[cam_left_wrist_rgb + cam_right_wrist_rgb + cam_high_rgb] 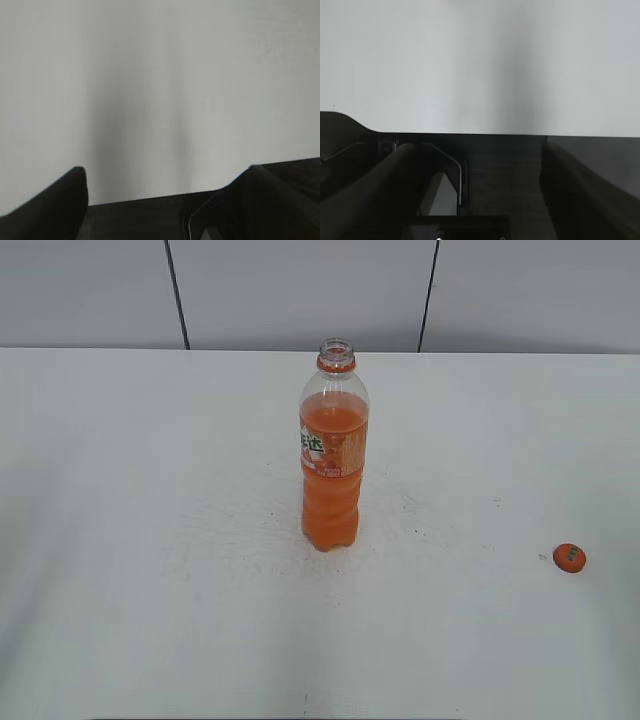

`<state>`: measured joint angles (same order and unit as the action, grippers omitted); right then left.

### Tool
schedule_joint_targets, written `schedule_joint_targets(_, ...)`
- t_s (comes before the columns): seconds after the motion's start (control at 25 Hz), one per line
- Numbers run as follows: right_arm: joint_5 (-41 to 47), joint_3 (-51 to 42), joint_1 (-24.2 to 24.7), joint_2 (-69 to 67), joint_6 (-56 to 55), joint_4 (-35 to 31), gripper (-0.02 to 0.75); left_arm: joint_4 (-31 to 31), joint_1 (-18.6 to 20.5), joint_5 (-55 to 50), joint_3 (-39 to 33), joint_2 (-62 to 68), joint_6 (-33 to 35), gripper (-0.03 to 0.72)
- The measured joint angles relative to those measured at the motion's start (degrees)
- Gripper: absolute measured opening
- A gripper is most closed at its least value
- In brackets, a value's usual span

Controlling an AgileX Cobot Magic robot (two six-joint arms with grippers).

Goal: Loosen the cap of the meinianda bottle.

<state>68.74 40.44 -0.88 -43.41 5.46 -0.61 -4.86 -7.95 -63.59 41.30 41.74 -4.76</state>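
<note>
The meinianda bottle (333,455) stands upright in the middle of the white table (150,540), with orange drink, an orange label and an orange neck ring. Its mouth is open, with no cap on it. The small round orange cap (569,558) lies on the table at the right, well apart from the bottle. Neither arm shows in the exterior view. In the left wrist view, the left gripper (165,185) has its two dark fingers wide apart over the table's front edge, holding nothing. In the right wrist view, the right gripper (475,160) is likewise open and empty.
A grey panelled wall (300,290) runs behind the table's far edge. Both wrist views show bare white tabletop and the dark table edge and frame below it.
</note>
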Motion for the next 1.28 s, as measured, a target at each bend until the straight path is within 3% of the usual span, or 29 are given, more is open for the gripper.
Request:
schedule_joint_targets(0.36, -3.99, -10.84, 0.0, 23.5, 0.0, 0.07, 0.578, 0.24, 0.0, 2.6, -8.03, -27.97, 0.0, 0.58)
schedule_joint_targets(0.6, -6.67, -13.53, 0.0, 38.08, 0.79, 0.14, 0.578, 0.7, 0.0, 4.12, -8.62, -40.28, 0.51, 0.58)
schedule_joint_targets(0.84, -9.36, -15.04, 0.0, 43.86, 3.35, -0.65, 0.578, 3.45, 0.0, 4.17, -8.67, -42.2, 4.76, 0.58)
schedule_joint_targets(1.28, -10.09, -15.04, 0.0, 43.86, 3.78, -1.07, 0.578, 4.08, 1.21, 4.28, -8.67, -42.2, 4.76, 0.579)
